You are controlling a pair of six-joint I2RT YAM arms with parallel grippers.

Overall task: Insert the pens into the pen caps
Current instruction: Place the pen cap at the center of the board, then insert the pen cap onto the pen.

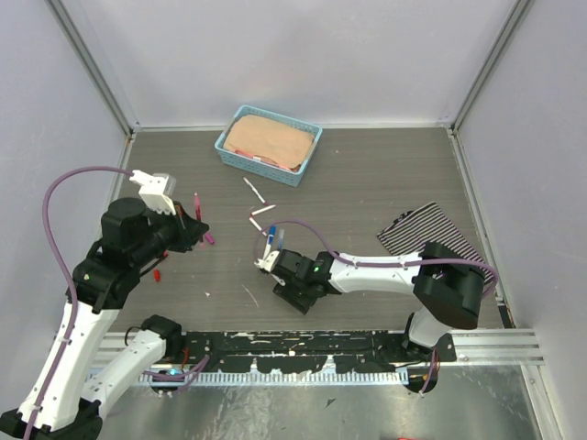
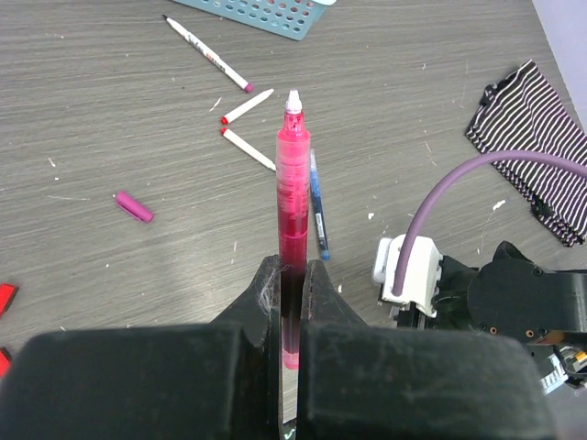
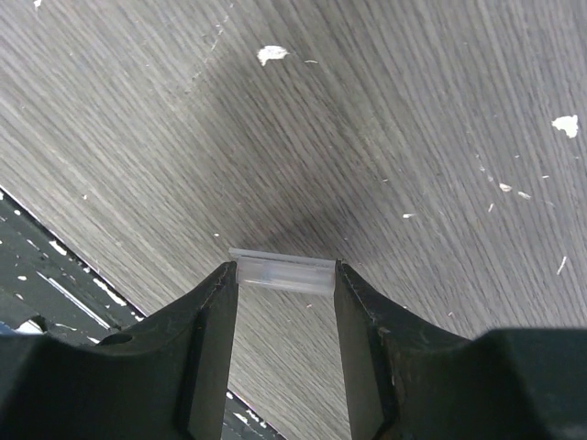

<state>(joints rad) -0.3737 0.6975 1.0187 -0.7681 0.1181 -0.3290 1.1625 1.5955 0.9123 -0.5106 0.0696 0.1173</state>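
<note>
My left gripper [image 2: 293, 268] is shut on a magenta pen [image 2: 293, 183], whose white tip points away over the table. In the top view the left gripper [image 1: 194, 231] hangs at the left. A magenta pen cap [image 2: 134, 206] lies to the left of the pen. Two white pens with red tips [image 2: 248, 105] [image 2: 248, 148], a longer white pen [image 2: 206, 55] and a blue pen [image 2: 317, 211] lie beyond. My right gripper [image 3: 284, 275] grips a short clear pen cap [image 3: 284, 273] end to end between its fingertips, just above the table. It sits near the middle of the table's front edge.
A blue basket [image 1: 231, 151] with a tan pad in it stands at the back. A striped cloth [image 1: 431, 234] lies at the right. Small red pieces [image 1: 158, 272] lie at the left by my left arm. A black rail [image 1: 303, 344] runs along the near edge.
</note>
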